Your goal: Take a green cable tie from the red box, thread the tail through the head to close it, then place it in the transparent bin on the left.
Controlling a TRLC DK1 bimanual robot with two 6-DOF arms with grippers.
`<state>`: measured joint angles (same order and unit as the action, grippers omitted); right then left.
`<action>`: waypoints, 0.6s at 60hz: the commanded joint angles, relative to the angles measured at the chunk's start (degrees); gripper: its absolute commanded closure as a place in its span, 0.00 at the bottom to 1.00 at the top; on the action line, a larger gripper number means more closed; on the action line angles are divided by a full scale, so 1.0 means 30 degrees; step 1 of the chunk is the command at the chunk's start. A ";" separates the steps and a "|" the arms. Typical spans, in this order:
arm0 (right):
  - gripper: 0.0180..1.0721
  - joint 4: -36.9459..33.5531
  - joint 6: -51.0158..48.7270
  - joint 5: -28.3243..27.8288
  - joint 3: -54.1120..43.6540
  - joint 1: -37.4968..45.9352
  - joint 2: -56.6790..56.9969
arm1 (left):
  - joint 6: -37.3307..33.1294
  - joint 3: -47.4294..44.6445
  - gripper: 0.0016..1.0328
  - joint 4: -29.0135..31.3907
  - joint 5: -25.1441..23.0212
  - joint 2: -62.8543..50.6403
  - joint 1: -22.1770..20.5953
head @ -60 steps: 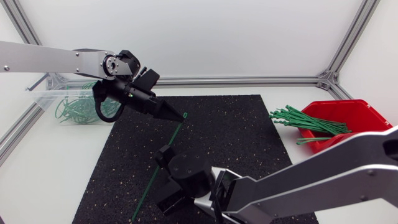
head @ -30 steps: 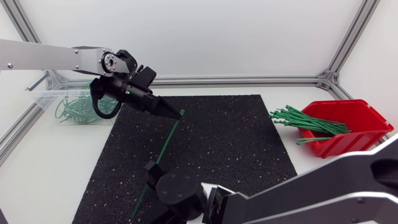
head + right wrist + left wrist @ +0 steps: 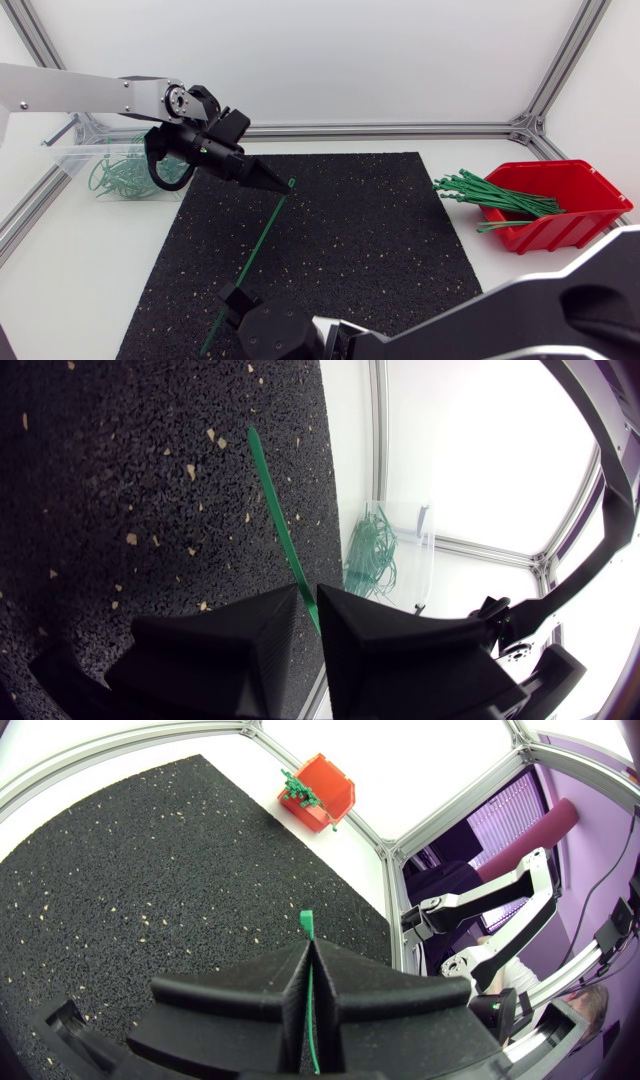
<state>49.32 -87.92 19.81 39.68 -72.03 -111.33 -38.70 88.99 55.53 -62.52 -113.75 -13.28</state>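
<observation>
Both arms have the green cable tie [image 3: 262, 235] pinched. The left gripper [image 3: 284, 185] clamps what looks like the head end and the right gripper [image 3: 236, 300] sits near the tail. The tie runs straight between them, with its tail tip poking ahead of the right one.

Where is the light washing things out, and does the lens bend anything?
Head view: even light, cable tie clear against black mat. Left wrist view: table around the red box washes out white, frame rails bow. Right wrist view: white glare behind the transparent bin.
</observation>
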 commanded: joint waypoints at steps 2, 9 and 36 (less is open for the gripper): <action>0.80 0.0288 -0.0342 0.0222 0.0337 -0.0307 -0.0684 | -0.0519 0.0483 0.97 0.0358 -0.0224 -0.0490 -0.0056; 0.81 0.0494 -0.0313 0.0192 0.0660 -0.0512 -0.1094 | -0.0519 0.0571 0.97 0.0446 -0.0224 -0.0578 -0.0115; 0.81 0.1519 -0.0225 0.0222 0.0718 -0.1420 -0.1885 | -0.0782 0.0981 0.97 0.0797 -0.0224 -0.0900 -0.0291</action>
<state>53.19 -88.77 21.06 41.12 -74.65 -114.61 -39.18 90.04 56.86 -62.72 -114.61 -13.61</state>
